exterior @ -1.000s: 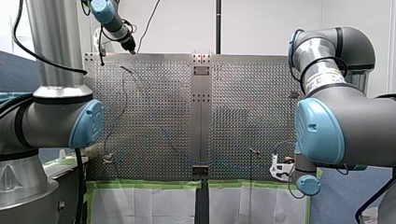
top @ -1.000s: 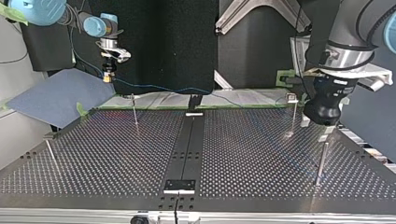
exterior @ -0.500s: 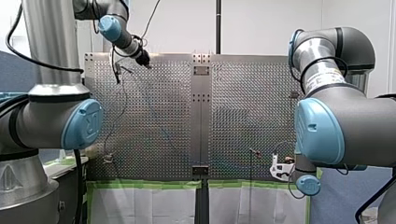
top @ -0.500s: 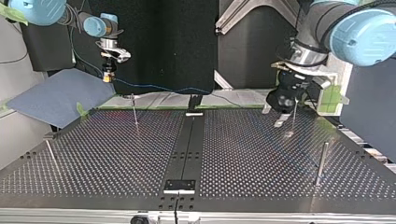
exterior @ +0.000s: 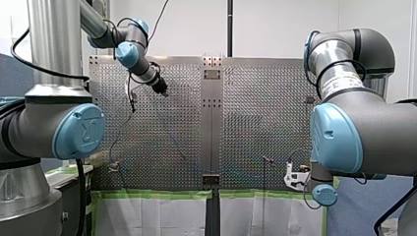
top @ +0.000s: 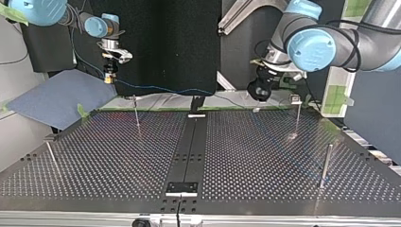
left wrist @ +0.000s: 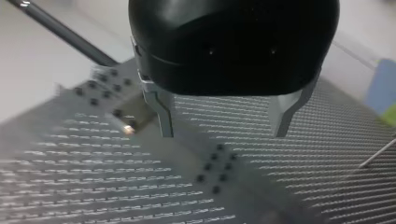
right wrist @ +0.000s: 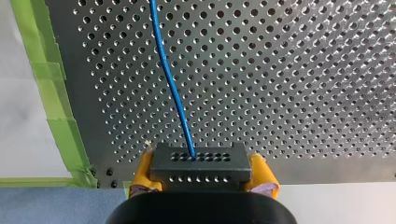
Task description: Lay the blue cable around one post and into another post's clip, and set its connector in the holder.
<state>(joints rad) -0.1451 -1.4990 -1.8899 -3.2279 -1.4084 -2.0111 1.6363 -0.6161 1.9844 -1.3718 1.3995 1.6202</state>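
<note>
My right gripper has its yellow pads shut on a black connector with rows of small holes. The blue cable leaves the connector's face and runs ahead over the perforated plate. In the top view my right gripper hangs beyond the plate's far left corner, and the blue cable trails from it to the right along the far edge. My left gripper is open, its metal fingers apart with nothing between them, above the plate. It hovers near the far edge, right of centre.
Thin posts stand on the plate: one at far left, one with a clip on top at far right, a thicker one at near right, one at near left. A black bracket sits at the near centre.
In the top view my left arm has swung from the right side toward the far middle. My right gripper has stayed still with the connector.
</note>
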